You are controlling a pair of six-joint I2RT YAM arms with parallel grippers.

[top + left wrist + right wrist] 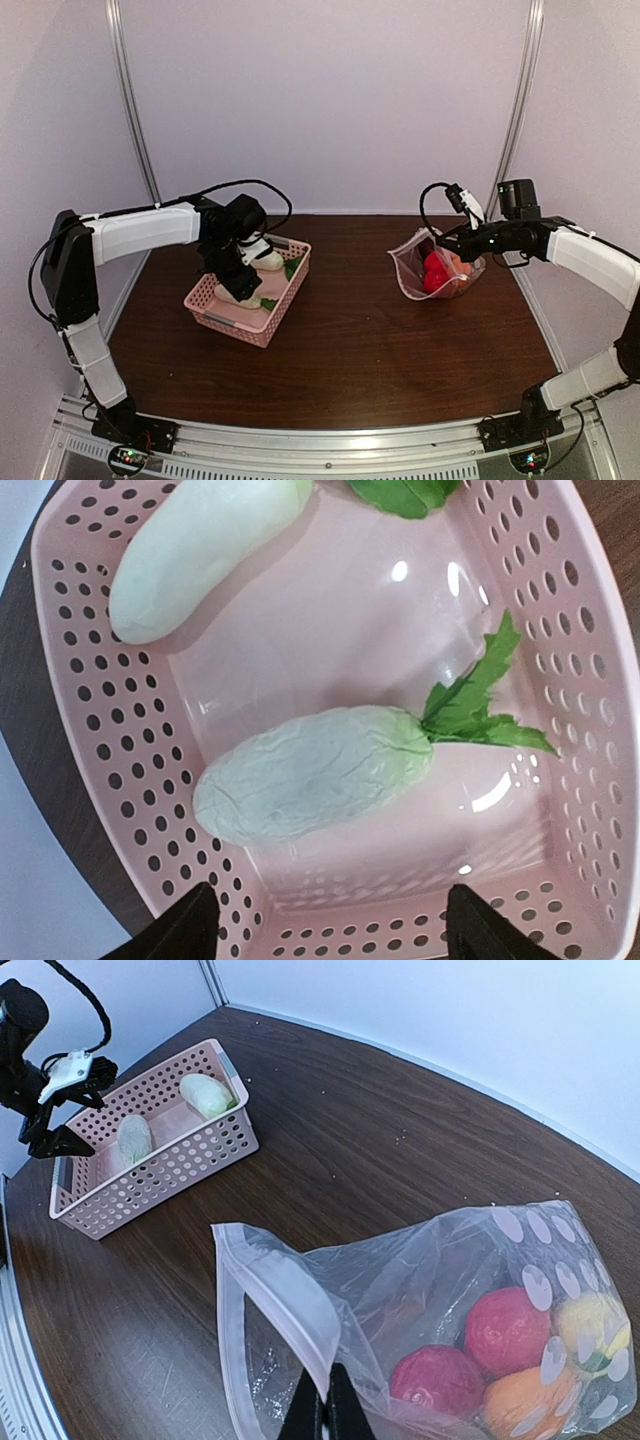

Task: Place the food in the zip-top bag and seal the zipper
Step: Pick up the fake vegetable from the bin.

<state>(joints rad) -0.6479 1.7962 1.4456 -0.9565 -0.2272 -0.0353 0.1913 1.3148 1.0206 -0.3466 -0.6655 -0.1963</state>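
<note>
Two radishes (310, 785) hemmed by basket (110, 740) walls.

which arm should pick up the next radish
Left. The left gripper is open right above a radish in the basket. The right gripper is across the table, shut on the bag rim and holding its mouth up.
</note>
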